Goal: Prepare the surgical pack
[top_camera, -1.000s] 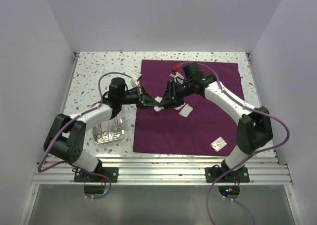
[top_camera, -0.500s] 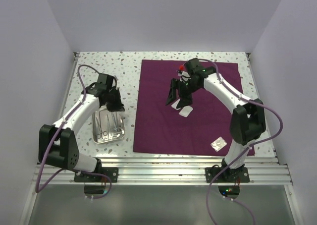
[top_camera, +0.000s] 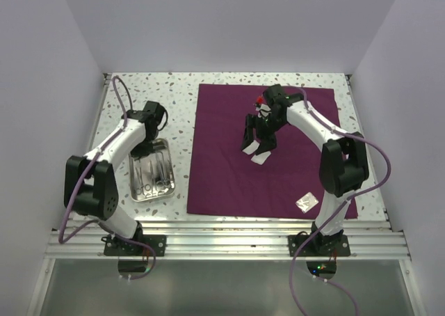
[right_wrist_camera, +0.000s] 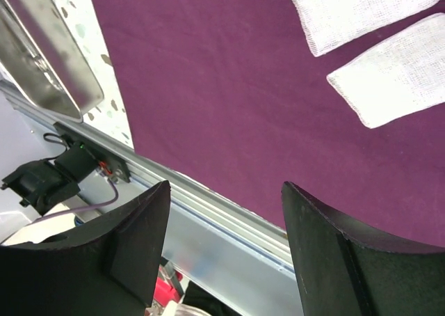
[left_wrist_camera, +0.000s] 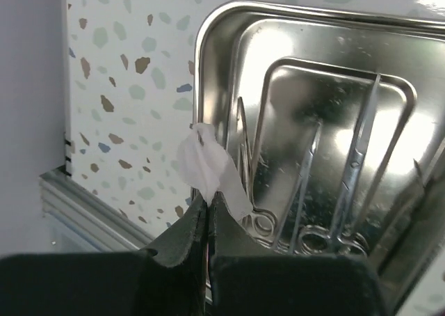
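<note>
Top external: where's the maroon cloth (top_camera: 222, 184)?
— Flat on the table (top_camera: 139, 93), steel tray (top_camera: 151, 196) just beside its left edge.
— Left wrist?
— Left tool (left_wrist_camera: 208, 199) clamped tight on a gauze scrap (left_wrist_camera: 205, 164) above the tray's corner, instruments (left_wrist_camera: 354, 163) inside.
— Right wrist?
— Right tool (right_wrist_camera: 224, 187) spread wide, empty, over the cloth near two gauze squares (right_wrist_camera: 396, 79).

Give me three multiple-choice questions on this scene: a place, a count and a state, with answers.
1. Relative to the purple cloth, the steel tray stands:
A. on it
B. left of it, on the speckled table
C. right of it

2. White gauze squares in the right wrist view:
A. one
B. two
C. four

3. The left claw is:
A. open, empty
B. shut on the tray's rim
C. shut on a white scrap

Answers:
B, the top view shows the tray beside the cloth.
B, two squares lie side by side.
C, the left wrist view shows the scrap pinched.
</note>
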### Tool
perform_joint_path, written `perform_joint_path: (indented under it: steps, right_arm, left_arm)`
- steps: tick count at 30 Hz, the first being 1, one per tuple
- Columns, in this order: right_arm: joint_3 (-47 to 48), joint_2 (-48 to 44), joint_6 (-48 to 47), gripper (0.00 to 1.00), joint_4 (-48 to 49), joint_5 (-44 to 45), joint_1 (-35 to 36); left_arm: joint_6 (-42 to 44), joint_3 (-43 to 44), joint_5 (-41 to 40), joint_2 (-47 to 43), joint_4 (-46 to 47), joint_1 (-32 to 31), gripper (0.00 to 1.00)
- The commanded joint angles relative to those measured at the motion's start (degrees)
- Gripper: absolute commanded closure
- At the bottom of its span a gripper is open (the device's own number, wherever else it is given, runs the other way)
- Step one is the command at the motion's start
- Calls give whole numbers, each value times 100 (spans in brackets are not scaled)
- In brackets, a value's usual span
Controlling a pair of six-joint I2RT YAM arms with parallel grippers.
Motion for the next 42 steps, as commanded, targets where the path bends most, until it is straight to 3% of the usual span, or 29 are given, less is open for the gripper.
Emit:
perform_joint_path:
  steps: [1,16,28,42]
  right_arm:
    - [85,31,-175,31,-169,112,-52]
    - [-346,-83,-157,31,60,112,-271]
    - [-451,-48,-96,31,183,33,-298]
    - [-662,-302,-175,31,130,59,-333]
  left_arm:
    - [-104,353,-1017,737,-362,-86,100]
    - [485,881,-411,2065,43,-412,100]
    - [-16,951,-1658,2119,-502,-473,100]
    - [291,933,-1219,2743,-45,-491,100]
